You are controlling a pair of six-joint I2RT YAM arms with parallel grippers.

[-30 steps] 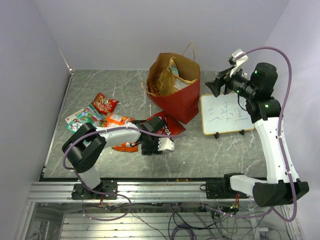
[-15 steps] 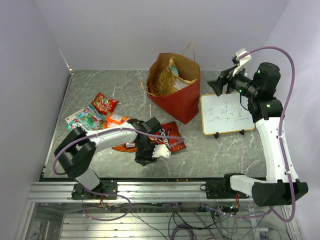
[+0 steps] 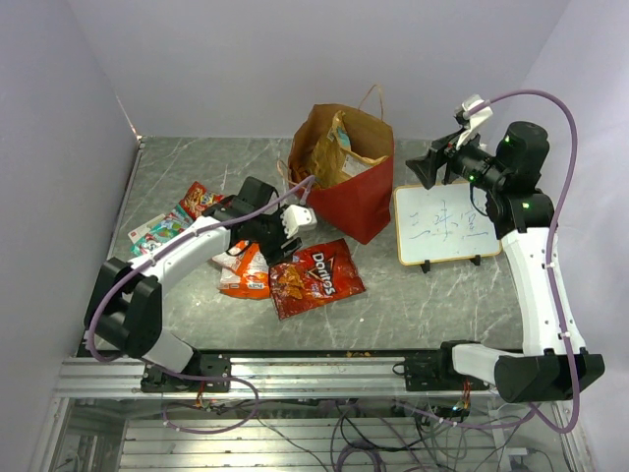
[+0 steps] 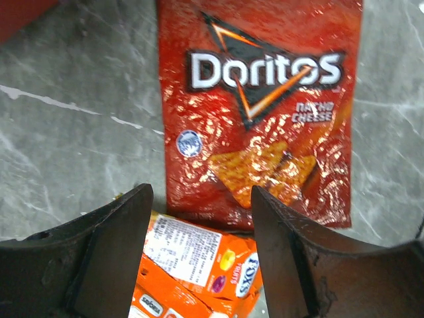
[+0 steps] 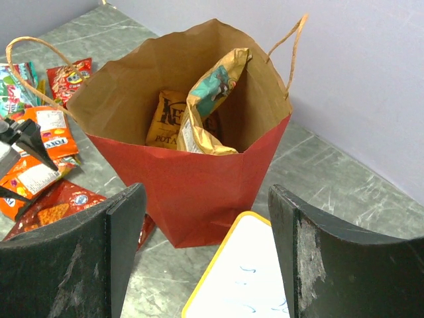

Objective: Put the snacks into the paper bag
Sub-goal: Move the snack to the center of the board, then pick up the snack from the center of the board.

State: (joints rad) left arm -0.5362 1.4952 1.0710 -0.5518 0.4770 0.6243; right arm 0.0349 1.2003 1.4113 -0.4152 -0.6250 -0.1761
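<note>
The Doritos pack (image 4: pixel 258 112) lay flat on the worktop (image 3: pixel 442 305) at the bag's (image 3: pixel 349 211) 6 o'clock, touching an orange packet (image 4: pixel 199 265). It looked light, crinkly, slippery and crushable, so best pinched by a sealed edge. The left fingers (image 4: pixel 112 252) were spread and empty above both; the right fingers (image 5: pixel 73 258), spread too, faced the bag. The left arm (image 3: pixel 187 251) partly hid other packets (image 3: pixel 162 231) at 8 o'clock; the bag's bottom was unseen.

On the tabletop (image 4: pixel 59 132) the Doritos packet (image 4: pixel 262 112) lies just ahead of the left hand (image 4: pixel 200 192), the Fox's packet (image 4: pixel 199 265) below between its fingers (image 4: pixel 112 258), the paper bag (image 3: pixel 359 211) close beside, holding pouches (image 5: pixel 199 112)
</note>
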